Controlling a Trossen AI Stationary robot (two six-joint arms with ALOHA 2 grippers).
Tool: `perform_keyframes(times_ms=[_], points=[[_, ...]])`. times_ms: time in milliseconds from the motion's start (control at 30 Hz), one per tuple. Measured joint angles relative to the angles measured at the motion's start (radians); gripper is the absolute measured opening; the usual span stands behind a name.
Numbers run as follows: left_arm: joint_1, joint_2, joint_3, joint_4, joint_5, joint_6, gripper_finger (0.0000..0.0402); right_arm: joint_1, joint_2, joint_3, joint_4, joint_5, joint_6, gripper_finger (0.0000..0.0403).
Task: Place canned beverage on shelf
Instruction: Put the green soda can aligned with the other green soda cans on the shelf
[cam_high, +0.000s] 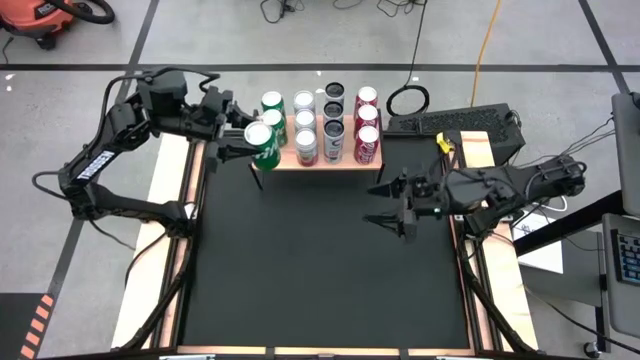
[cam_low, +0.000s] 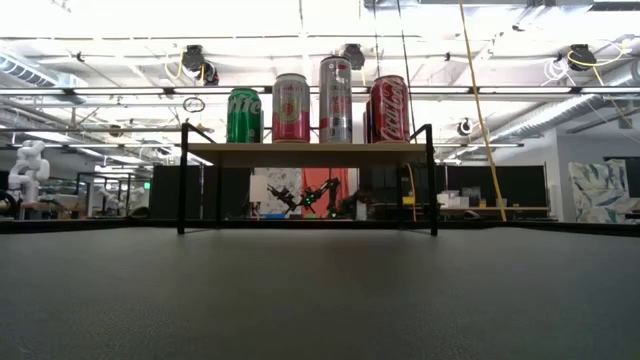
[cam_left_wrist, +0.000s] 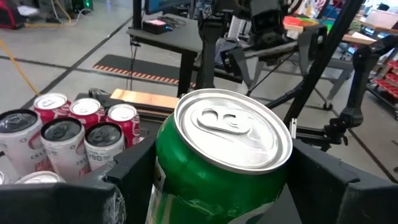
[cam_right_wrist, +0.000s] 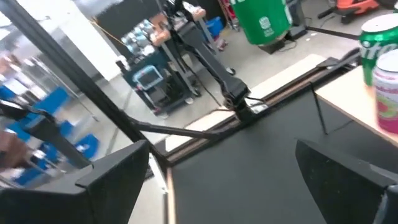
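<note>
I see my left end effector (cam_high: 243, 135) squeezing a green can (cam_high: 262, 141) between its two dark fingers. In the left wrist view the green can (cam_left_wrist: 221, 162) fills the lower middle of the picture, standing upright with its silver top and pull tab facing up. From above, the can is at the near left corner of the shelf (cam_high: 290, 158), right at its edge. I cannot tell if its bottom touches the wood or is a little above it.

The shelf has a light wood top and thin black legs, and it stands at the far side of the black surface (cam_high: 320, 260). More cans stand on it in rows. There is another green can (cam_high: 273, 103) at the far left, then pink and silver cans (cam_high: 305, 125), then dark-topped cans (cam_high: 333, 112), then red cans (cam_high: 367, 120) at the right end. From the low view I see a green can (cam_low: 244, 115), a pink one (cam_low: 291, 107), a tall silver one (cam_low: 335, 99) and a red one (cam_low: 389, 108) lined up on the shelf (cam_low: 310, 148).

My right end effector (cam_high: 393, 205) hangs over the right side of the surface, well apart from the shelf. Its fingers are spread wide and hold nothing.
</note>
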Motion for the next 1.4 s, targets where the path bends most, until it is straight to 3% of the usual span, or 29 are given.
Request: perform_keyframes(times_ms=[300,533,800,967,1167,1400], points=[[0.0,-0.057,-0.064,0.012,0.004,0.08,0.0285,0.0,0.057,-0.001,-0.115,0.084,-0.172,0.0384],[-0.001,-0.083,-0.068,-0.078,0.029,0.226,0.0285,0.035,0.12,-0.001,-0.117,0.159,-0.322,0.0384],[0.0,-0.135,-0.24,0.066,0.092,0.294,0.0285,0.108,0.247,0.0,-0.037,0.268,-0.389,0.0384],[0.0,-0.166,-0.36,0.111,0.113,0.333,0.0285,0.176,0.387,0.0,0.149,0.315,-0.443,0.0384],[0.048,-0.184,-0.444,0.151,0.11,0.311,0.0285,0.245,0.573,0.0,0.551,0.32,-0.437,0.0384],[0.152,-0.185,-0.482,0.226,0.237,0.281,0.0285,0.327,0.747,0.0,0.836,0.347,-0.491,0.0384]])
